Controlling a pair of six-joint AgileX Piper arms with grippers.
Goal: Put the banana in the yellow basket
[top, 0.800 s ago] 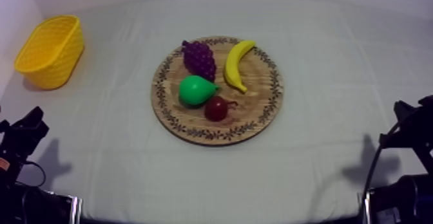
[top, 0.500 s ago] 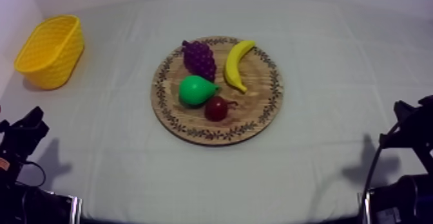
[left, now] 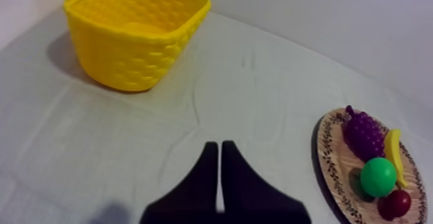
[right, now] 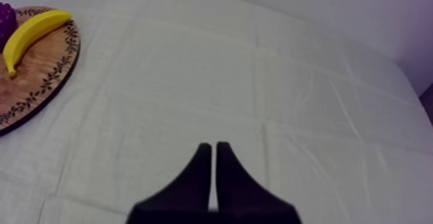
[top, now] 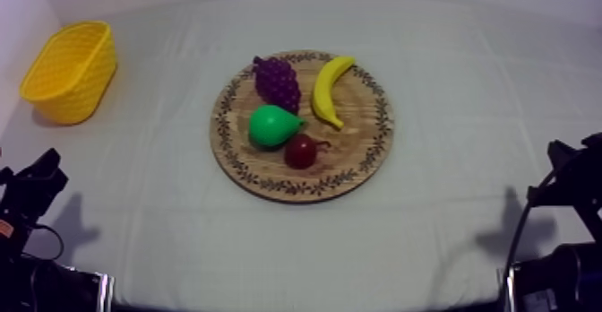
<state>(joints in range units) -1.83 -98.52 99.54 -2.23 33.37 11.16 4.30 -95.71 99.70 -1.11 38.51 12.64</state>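
Grey-white cloth covers the surface (top: 466, 73), with pale walls behind it. Seen from above, the round wooden board (top: 363, 141) lies about mid-surface. The banana (top: 329, 90) rests on the board's far right part, curved, just beside the bunch of grapes (top: 277, 82). The green pear (top: 271, 125) sits in front of the grapes, and the small red fruit (top: 301, 151) is just beside the pear, nearer the camera. The yellow basket (top: 85, 87) stands at the far left corner, well apart from the board. The left arm (top: 34, 186) sits low at the left edge and the right arm (top: 573, 168) low at the right edge, both well apart from the board.

At the left wrist, the left fingers (left: 207, 172) lie together as a narrow wedge, closed on nothing, over bare cloth. The basket stands beyond them. The board with its four fruits lies well apart from them.

At the right wrist, the right fingers (right: 201, 172) are likewise pressed together, holding nothing, over bare cloth. Part of the board, with the banana on it and a bit of the grapes, lies well apart from them.
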